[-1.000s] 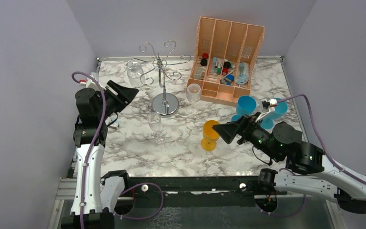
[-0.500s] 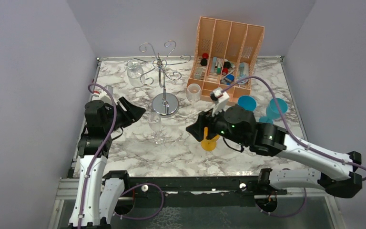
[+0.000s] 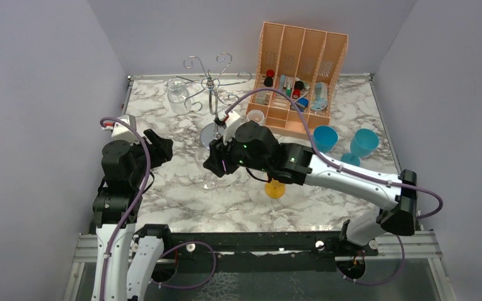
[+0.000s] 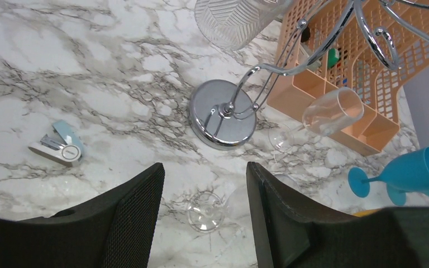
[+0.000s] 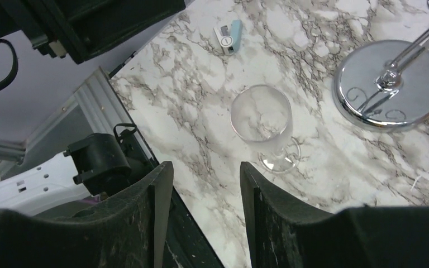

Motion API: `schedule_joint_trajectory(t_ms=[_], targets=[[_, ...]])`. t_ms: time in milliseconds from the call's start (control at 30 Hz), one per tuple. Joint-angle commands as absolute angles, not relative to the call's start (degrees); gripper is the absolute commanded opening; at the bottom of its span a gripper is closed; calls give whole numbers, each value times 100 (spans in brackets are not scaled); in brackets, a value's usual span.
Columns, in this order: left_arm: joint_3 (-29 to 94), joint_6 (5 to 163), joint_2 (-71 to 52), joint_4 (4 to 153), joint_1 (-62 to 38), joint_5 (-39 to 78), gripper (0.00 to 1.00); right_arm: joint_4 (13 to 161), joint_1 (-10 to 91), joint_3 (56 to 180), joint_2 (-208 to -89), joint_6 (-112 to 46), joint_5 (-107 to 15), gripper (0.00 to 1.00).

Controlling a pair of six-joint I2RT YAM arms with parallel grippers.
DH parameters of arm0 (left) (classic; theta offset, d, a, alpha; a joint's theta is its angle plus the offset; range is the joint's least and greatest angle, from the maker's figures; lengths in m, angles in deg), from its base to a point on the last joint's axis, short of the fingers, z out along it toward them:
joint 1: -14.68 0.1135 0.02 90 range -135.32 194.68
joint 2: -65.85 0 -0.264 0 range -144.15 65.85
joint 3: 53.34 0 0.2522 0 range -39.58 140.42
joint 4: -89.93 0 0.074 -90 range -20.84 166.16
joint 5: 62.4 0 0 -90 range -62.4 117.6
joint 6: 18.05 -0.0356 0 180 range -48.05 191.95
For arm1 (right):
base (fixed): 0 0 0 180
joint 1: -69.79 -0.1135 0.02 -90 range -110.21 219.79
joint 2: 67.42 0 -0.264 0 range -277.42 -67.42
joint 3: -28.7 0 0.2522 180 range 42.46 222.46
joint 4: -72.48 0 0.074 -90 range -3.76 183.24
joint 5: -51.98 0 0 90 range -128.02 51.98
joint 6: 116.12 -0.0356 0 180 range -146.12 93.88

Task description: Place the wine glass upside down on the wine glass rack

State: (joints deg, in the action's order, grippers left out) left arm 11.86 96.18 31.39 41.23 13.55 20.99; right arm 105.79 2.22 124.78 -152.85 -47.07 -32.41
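Observation:
A clear wine glass (image 3: 206, 168) stands upright on the marble, just in front of the rack's base. The wine glass rack (image 3: 214, 94) is silver wire with a round disc base (image 4: 222, 114) and scroll arms. My right gripper (image 3: 211, 164) hovers over the glass, open; in its wrist view the glass (image 5: 261, 119) lies ahead of the empty gap between the fingers (image 5: 205, 187). My left gripper (image 3: 162, 148) is open to the left of the glass. The glass's foot (image 4: 205, 214) shows below the gap between its fingers (image 4: 205, 187), untouched.
An orange slotted organiser (image 3: 298, 75) stands at the back right. Two blue goblets (image 3: 324, 138) (image 3: 364, 143) and an orange goblet (image 3: 275, 189) stand to the right. A ribbed glass (image 3: 177, 89), a small clear cup (image 3: 255, 117) and a small blue-white stapler (image 4: 58, 146) are nearby.
My right arm has swung left from beside the blue goblets, over the orange goblet, to the clear wine glass, its jaws narrowing. The left gripper pulled back slightly to the left.

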Motion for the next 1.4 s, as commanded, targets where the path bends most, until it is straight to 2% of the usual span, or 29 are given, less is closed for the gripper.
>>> schedule_joint_trajectory(t_ms=[0, 300, 567, 800, 933, 1000, 1167, 1367], targets=[[1336, 9275, 3321, 3891, 1233, 2903, 60, 10394, 203, 13035, -15758, -4435, -3431, 50], [1336, 9132, 3483, 3802, 1023, 3451, 61, 10619, 201, 13723, -16732, -4220, -3333, 50], [1390, 9109, 3509, 3754, 935, 3486, 62, 11058, 202, 14229, -17361, -3587, -2918, 49], [1406, 9204, 3542, 3753, 897, 3541, 63, 11488, 196, 14444, -17685, -3327, -2797, 40], [1416, 9210, 3518, 3767, 897, 3499, 63, 11492, 196, 14347, -17603, -3259, -2815, 32], [1458, 9185, 3480, 3767, 897, 3435, 63, 11495, 203, 14197, -17447, -3217, -2748, 26], [1493, 9218, 3321, 3966, 888, 2890, 63, 11366, 195, 13640, -16878, -3174, -2418, 2], [1254, 9100, 3178, 4786, 887, 1685, 63, 10768, 252, 12937, -15867, -3221, -2645, 1]])
